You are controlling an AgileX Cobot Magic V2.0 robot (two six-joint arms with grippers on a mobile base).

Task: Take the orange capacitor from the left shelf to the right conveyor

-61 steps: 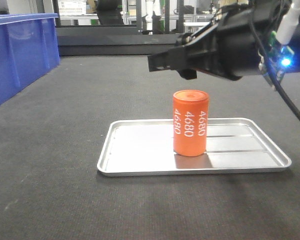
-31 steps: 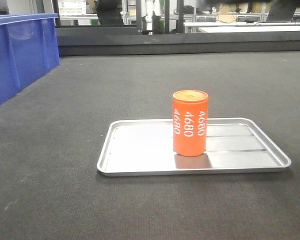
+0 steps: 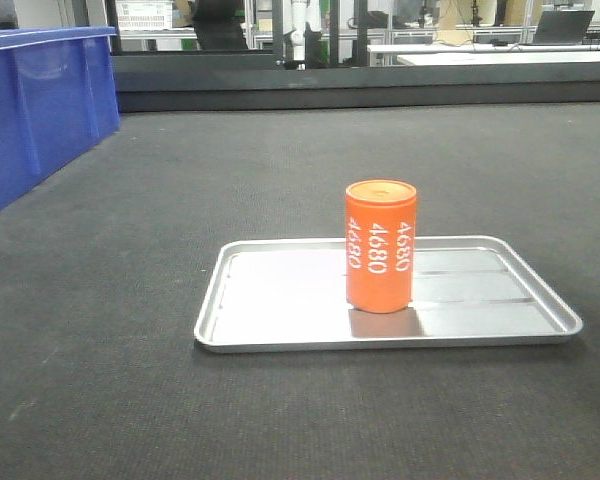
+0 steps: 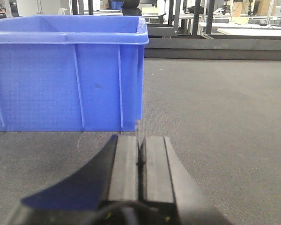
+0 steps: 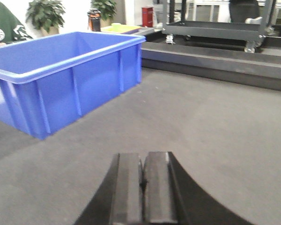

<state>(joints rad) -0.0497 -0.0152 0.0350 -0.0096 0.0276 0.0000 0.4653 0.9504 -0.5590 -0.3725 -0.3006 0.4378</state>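
- the orange capacitor point(image 3: 380, 246) is set upright in a silver tray point(image 3: 280, 340) on the right conveyor point(image 3: 130, 300).
- left gripper point(image 4: 141, 157) and right gripper point(image 5: 142, 183) are pressed together, empty.
- nothing appears left.

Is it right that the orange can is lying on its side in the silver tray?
Not quite. The orange can is standing upright, not lying on its side. It is in the silver tray, as the front view shows.
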